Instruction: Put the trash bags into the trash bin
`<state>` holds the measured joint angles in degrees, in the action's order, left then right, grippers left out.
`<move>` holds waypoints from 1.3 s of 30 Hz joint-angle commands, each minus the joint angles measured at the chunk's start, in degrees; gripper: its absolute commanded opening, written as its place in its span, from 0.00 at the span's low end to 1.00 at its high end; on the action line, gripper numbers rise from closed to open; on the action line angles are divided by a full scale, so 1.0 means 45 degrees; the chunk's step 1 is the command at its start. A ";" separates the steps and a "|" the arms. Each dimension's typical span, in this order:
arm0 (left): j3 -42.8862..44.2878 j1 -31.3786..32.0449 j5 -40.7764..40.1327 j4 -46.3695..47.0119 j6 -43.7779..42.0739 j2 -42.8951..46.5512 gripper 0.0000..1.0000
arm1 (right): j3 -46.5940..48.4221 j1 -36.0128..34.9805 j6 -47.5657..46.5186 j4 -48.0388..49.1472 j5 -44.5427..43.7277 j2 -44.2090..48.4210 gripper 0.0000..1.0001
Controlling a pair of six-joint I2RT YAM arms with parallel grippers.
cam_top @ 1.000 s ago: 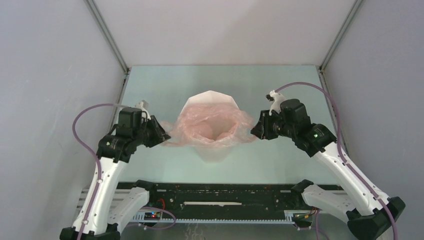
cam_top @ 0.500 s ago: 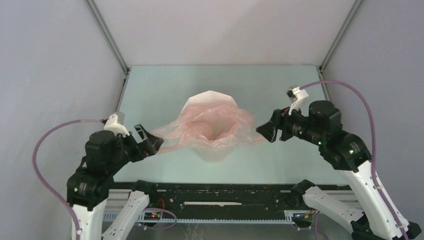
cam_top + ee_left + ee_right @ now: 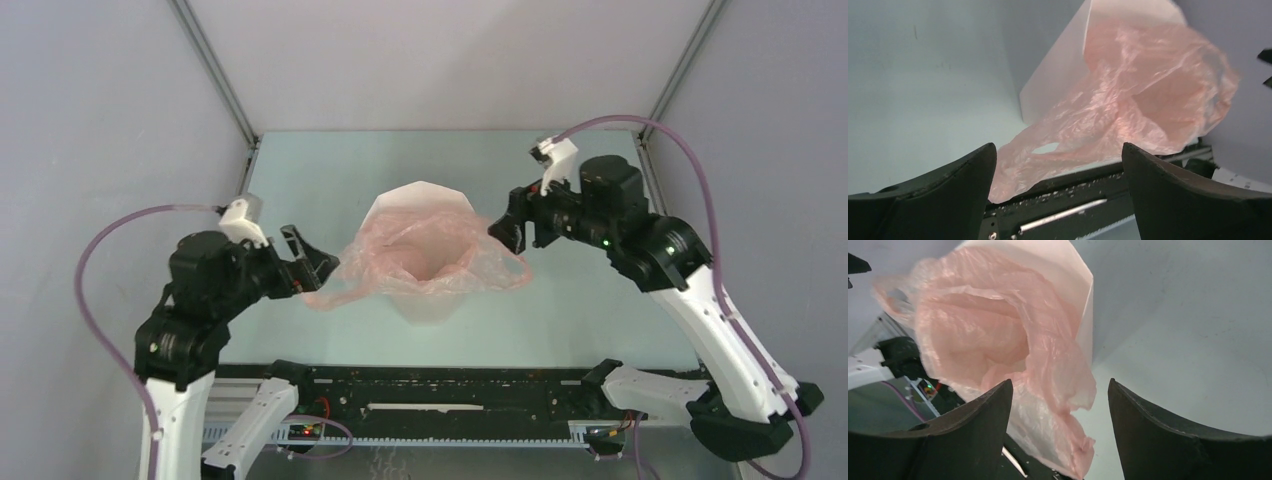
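Note:
The white faceted trash bin [image 3: 423,197] stands mid-table. The pale-pink trash bag [image 3: 420,262] lines its mouth, with crumpled edges spilling over the rim. One loop handle trails left onto the table, another hangs on the right. My left gripper [image 3: 315,255] is open just left of the bag, not touching it. From the left wrist the bag [image 3: 1148,90] and bin [image 3: 1058,75] lie beyond the open gripper [image 3: 1058,146]. My right gripper [image 3: 505,222] hovers open at the bin's right rim. In its view the bag [image 3: 978,325] hangs loose ahead of the gripper [image 3: 1059,381], against the bin [image 3: 1083,285].
A black mounting rail [image 3: 450,385] runs along the near table edge between the arm bases. Grey enclosure walls with metal corner posts [image 3: 215,70] close in the left, right and far sides. Purple cables loop from both wrists.
Both grippers opened and let go of the bag. The left arm drew back leftward, the right arm lifted toward the far side. The bag's edges slumped over the bin's rim.

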<state>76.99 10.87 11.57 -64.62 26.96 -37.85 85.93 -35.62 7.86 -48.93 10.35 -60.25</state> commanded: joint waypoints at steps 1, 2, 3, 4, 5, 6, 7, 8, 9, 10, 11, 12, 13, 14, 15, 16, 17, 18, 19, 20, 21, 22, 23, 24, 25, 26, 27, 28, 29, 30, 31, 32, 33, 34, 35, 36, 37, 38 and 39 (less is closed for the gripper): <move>-0.1060 -0.0092 0.1460 0.0694 -0.1329 -0.0437 1.00 | 0.0475 -0.0738 -0.1157 -0.0071 -0.0811 -0.0803 0.79; -0.1167 -0.0075 0.1487 0.0845 -0.1361 -0.0506 0.99 | 0.0516 -0.0943 -0.1253 -0.0100 -0.1032 -0.1027 0.79; -0.1286 -0.0073 0.1507 0.1037 -0.1286 -0.0514 0.98 | 0.0546 -0.1142 -0.1306 -0.0099 -0.1226 -0.1177 0.78; -0.1393 -0.0068 0.1510 0.1232 -0.1153 -0.0516 0.96 | 0.0596 -0.1281 -0.1322 -0.0062 -0.1370 -0.1315 0.78; -0.1500 -0.0072 0.1483 0.1391 -0.1002 -0.0543 0.94 | 0.0617 -0.1394 -0.1281 0.0009 -0.1498 -0.1423 0.77; -0.1591 -0.0073 0.1456 0.1506 -0.0895 -0.0619 0.91 | 0.0612 -0.1476 -0.1202 0.0123 -0.1640 -0.1510 0.77; -0.1634 -0.0073 0.1418 0.1559 -0.0764 -0.0700 0.88 | 0.0570 -0.1543 -0.1087 0.0276 -0.1800 -0.1589 0.77; -0.1630 -0.0073 0.1306 0.1583 -0.0665 -0.0819 0.85 | 0.0530 -0.1566 -0.0983 0.0442 -0.1961 -0.1660 0.76; -0.1649 -0.0073 0.1164 0.1637 -0.0587 -0.0913 0.83 | 0.0516 -0.1557 -0.0884 0.0582 -0.2131 -0.1727 0.74; -0.1673 -0.0073 0.1062 0.1744 -0.0528 -0.1013 0.81 | 0.0499 -0.1563 -0.0786 0.0741 -0.2274 -0.1804 0.72; -0.1680 -0.0073 0.0932 0.1831 -0.0482 -0.1078 0.80 | 0.0425 -0.1549 -0.0676 0.0972 -0.2643 -0.1850 0.70; -0.1653 -0.0073 0.0828 0.1898 -0.0439 -0.1209 0.78 | 0.0332 -0.1515 -0.0604 0.1176 -0.2836 -0.1890 0.67; -0.1600 -0.0073 0.0800 0.1931 -0.0436 -0.1371 0.77 | 0.0257 -0.1487 -0.0539 0.1369 -0.2928 -0.1925 0.62; -0.1560 -0.0073 0.0813 0.1937 -0.0446 -0.1565 0.78 | 0.0201 -0.1454 -0.0472 0.1528 -0.3052 -0.1983 0.57; -0.1513 -0.0073 0.0876 0.1975 -0.0430 -0.1719 0.80 | 0.0167 -0.1416 -0.0391 0.1655 -0.3141 -0.2039 0.53; -0.1490 -0.0073 0.1011 0.2021 -0.0440 -0.1860 0.83 | 0.0146 -0.1347 -0.0300 0.1813 -0.3150 -0.2108 0.49; -0.1478 -0.0073 0.1084 0.2035 -0.0468 -0.1965 0.85 | 0.0126 -0.1270 -0.0227 0.1940 -0.3000 -0.2176 0.47; -0.1439 -0.0073 0.1152 0.1933 -0.0511 -0.2028 0.87 | 0.0116 -0.1166 -0.0167 0.2097 -0.2727 -0.2266 0.46; -0.1415 -0.0073 0.1175 0.1771 -0.0536 -0.2018 0.88 | 0.0147 -0.1067 -0.0143 0.2210 -0.2485 -0.2374 0.48; -0.1432 -0.0073 0.1241 0.1656 -0.0551 -0.1963 0.90 | 0.0219 -0.1008 -0.0135 0.2253 -0.2059 -0.2522 0.52; -0.1482 -0.0073 0.1474 0.1588 -0.0585 -0.1834 0.91 | 0.0345 -0.0960 -0.0141 0.2241 -0.1825 -0.2680 0.53; -0.1543 -0.0073 0.1738 0.1521 -0.0599 -0.1706 0.92 | 0.0473 -0.0953 -0.0154 0.2191 -0.1701 -0.2834 0.54; -0.1633 -0.0073 0.2086 0.1493 -0.0600 -0.1558 0.93 | 0.0582 -0.0938 -0.0163 0.2153 -0.1593 -0.2973 0.53; -0.1735 -0.0073 0.2422 0.1521 -0.0596 -0.1378 0.93 | 0.0625 -0.0924 -0.0164 0.2205 -0.1450 -0.3058 0.49; -0.1840 -0.0073 0.2654 0.1544 -0.0578 -0.1244 0.93 | 0.0633 -0.0915 -0.0169 0.2272 -0.1334 -0.3133 0.45; -0.1927 -0.0073 0.2743 0.1513 -0.0559 -0.1122 0.92 | 0.0631 -0.0892 -0.0123 0.2368 -0.1290 -0.3176 0.41; -0.1967 -0.0073 0.2687 0.1419 -0.0512 -0.1063 0.91 | 0.0616 -0.0867 -0.0064 0.2451 -0.1285 -0.3206 0.36; -0.2028 -0.0073 0.2714 0.1363 -0.0453 -0.1030 0.89 | 0.0622 -0.0825 0.0034 0.2551 -0.1284 -0.3229 0.33; -0.2118 -0.0073 0.2811 0.1380 -0.0375 -0.0983 0.88 | 0.0630 -0.0734 0.0176 0.2628 -0.1233 -0.3249 0.28; -0.2223 -0.0073 0.2862 0.1470 -0.0265 -0.0899 0.88 | 0.0616 -0.0637 0.0320 0.2706 -0.1134 -0.3269 0.24; -0.2343 -0.0073 0.2888 0.1604 -0.0190 -0.0830 0.88 | 0.0597 -0.0496 0.0490 0.2813 -0.0943 -0.3281 0.20; -0.2484 -0.0073 0.2837 0.1760 -0.0171 -0.0787 0.88 | 0.0583 -0.0385 0.0648 0.2888 -0.0739 -0.3307 0.17; -0.2549 -0.0073 0.2753 0.1850 -0.0220 -0.0835 0.87 | 0.0574 -0.0279 0.0772 0.2938 -0.0562 -0.3356 0.13; -0.2508 -0.0073 0.2603 0.1856 -0.0326 -0.1015 0.83 | 0.0563 -0.0160 0.0893 0.2979 -0.0422 -0.3392 0.08; -0.2420 -0.0073 0.2411 0.1803 -0.0390 -0.1259 0.75 | 0.0554 -0.0084 0.0976 0.3013 -0.0339 -0.3421 0.04; -0.2297 -0.0073 0.2192 0.1783 -0.0416 -0.1519 0.65 | 0.0521 -0.0007 0.1062 0.3062 -0.0260 -0.3468 0.00; -0.2152 -0.0073 0.1981 0.1782 -0.0458 -0.1803 0.54 | 0.0524 0.0114 0.1088 0.3102 -0.0109 -0.3511 0.00; -0.1958 -0.0073 0.1762 0.1772 -0.0524 -0.2066 0.45 | 0.0557 0.0199 0.1113 0.3131 -0.0022 -0.3592 0.00; -0.1656 -0.0073 0.1464 0.1712 -0.0554 -0.2367 0.35 | 0.0609 0.0290 0.1119 0.3137 0.0043 -0.3675 0.00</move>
<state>67.07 10.85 21.45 -57.91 25.34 -44.12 86.11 -35.66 10.74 -37.63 7.88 -75.72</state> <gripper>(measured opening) 0.487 0.007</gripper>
